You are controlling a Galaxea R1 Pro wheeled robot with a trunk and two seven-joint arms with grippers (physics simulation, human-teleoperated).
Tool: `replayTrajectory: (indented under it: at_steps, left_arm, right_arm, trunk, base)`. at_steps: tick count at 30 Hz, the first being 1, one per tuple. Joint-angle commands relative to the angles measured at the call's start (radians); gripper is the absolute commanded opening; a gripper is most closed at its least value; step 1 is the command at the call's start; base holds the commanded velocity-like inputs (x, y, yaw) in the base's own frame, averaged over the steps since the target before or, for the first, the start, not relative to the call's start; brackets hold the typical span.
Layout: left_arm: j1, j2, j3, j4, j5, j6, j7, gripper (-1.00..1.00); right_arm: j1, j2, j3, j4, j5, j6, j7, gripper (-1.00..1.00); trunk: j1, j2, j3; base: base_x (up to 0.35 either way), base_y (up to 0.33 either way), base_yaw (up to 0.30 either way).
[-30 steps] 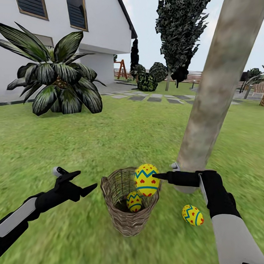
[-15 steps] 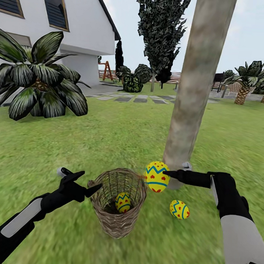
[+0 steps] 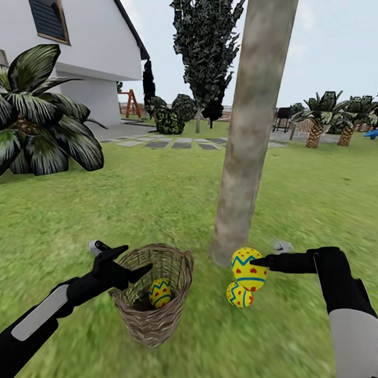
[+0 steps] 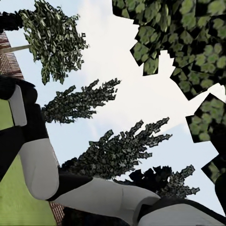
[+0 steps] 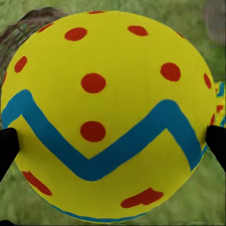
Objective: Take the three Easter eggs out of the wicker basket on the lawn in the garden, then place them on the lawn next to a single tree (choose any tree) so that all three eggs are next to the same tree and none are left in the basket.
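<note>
Our right claw (image 3: pixel 255 262) grips one Easter egg (image 3: pixel 249 268) just above a second egg (image 3: pixel 239 295) lying on the lawn (image 3: pixel 156 193) beside the tree (image 3: pixel 242 158). The third egg (image 3: pixel 160 293) remains in the wicker basket (image 3: pixel 150 319). Our left claw (image 3: pixel 132 263) hovers spread at the basket rim, empty. Releasing now risks the held egg striking the lower one and rolling both away from the trunk.

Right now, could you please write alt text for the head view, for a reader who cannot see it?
The right pincer holds a yellow egg above a second egg lying on the lawn at the foot of the tree trunk. A third egg sits in the wicker basket, beside the open left pincer.
</note>
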Motion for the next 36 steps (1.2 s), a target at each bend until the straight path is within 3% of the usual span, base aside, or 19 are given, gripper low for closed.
replayTrajectory:
  at_steps: [1,3,5,8,11,14,25,36]
  left_arm:
    - [-0.001,-0.001,-0.004,0.001,0.005,0.003,0.011,1.0]
    - [-0.001,-0.004,-0.003,0.001,0.01,0.004,0.098,1.0]
    - [-0.001,-0.02,-0.003,-0.003,0.013,0.002,0.137,1.0]
    - [-0.001,-0.044,-0.003,-0.001,0.007,0.002,0.148,1.0]
    - [-0.001,-0.052,-0.003,-0.002,0.006,0.002,0.156,1.0]
    - [-0.001,-0.067,-0.002,0.0,0.005,0.002,0.169,1.0]
    - [-0.001,-0.077,-0.001,-0.01,0.005,0.002,0.182,1.0]
    - [-0.001,-0.091,-0.001,-0.01,0.005,0.002,0.213,1.0]
  right_arm:
    - [-0.001,0.002,-0.001,-0.001,0.02,0.001,-0.021,-1.0]
    - [-0.001,0.004,0.0,0.001,0.028,-0.012,-0.113,-1.0]
    - [-0.001,0.004,0.001,0.002,0.03,-0.014,-0.154,-1.0]
    - [0.0,0.005,0.001,0.005,0.031,-0.015,-0.166,-1.0]
    - [-0.001,0.006,0.038,0.011,0.095,-0.027,-0.178,-1.0]
    - [-0.001,0.014,0.058,0.009,0.116,-0.049,-0.183,-1.0]
    - [-0.001,0.021,0.058,0.009,0.117,-0.05,-0.204,-1.0]
    - [0.0,0.022,0.058,0.01,0.116,-0.053,-0.255,-1.0]
  trunk:
    - [0.0,0.0,0.0]
    - [0.0,0.0,0.002]
    - [0.0,0.0,0.002]
    - [0.0,0.0,0.002]
    - [0.0,0.0,0.002]
    - [0.0,0.0,0.002]
    - [0.0,0.0,0.002]
    - [0.0,0.0,0.002]
  base:
    - [0.0,0.0,-0.181]
    - [0.0,0.0,-0.128]
    - [0.0,0.0,-0.036]
    - [0.0,0.0,-0.006]
    - [0.0,0.0,0.0]
    - [0.0,-0.077,0.0]
    - [0.0,-0.289,0.006]
    - [0.0,-0.295,0.277]
